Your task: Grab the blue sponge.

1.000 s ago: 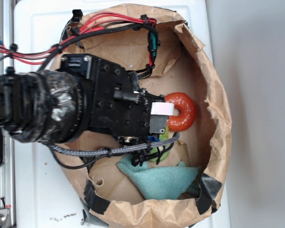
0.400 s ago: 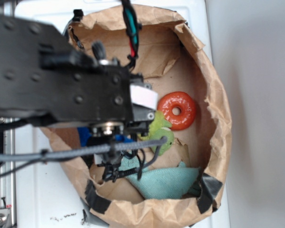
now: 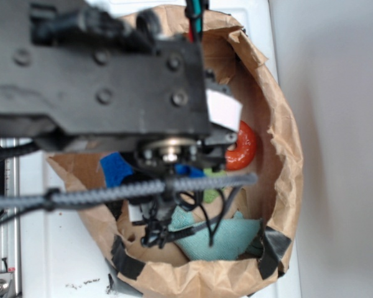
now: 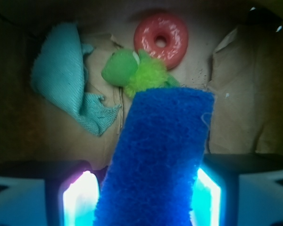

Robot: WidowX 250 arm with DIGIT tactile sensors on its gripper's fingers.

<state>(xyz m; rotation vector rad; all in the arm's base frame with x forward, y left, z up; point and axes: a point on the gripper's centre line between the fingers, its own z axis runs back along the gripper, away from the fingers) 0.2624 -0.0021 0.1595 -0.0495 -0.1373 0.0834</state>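
Observation:
The blue sponge is a bright royal-blue fuzzy strip that fills the middle of the wrist view. It hangs above the bag floor, and my gripper is shut on it between the two lit pads. From outside, the black arm looms large and blurred over the bag. Bits of the blue sponge show under it. The fingers themselves are hidden there.
A brown paper bag walls in the whole area. On its floor lie an orange ring, half hidden in the exterior view, a green plush toy and a pale teal cloth. A braided cable crosses in front.
The arm has risen towards the exterior camera and shifted right. The blue sponge came up with it, and the arm now covers part of the orange ring and the green toy.

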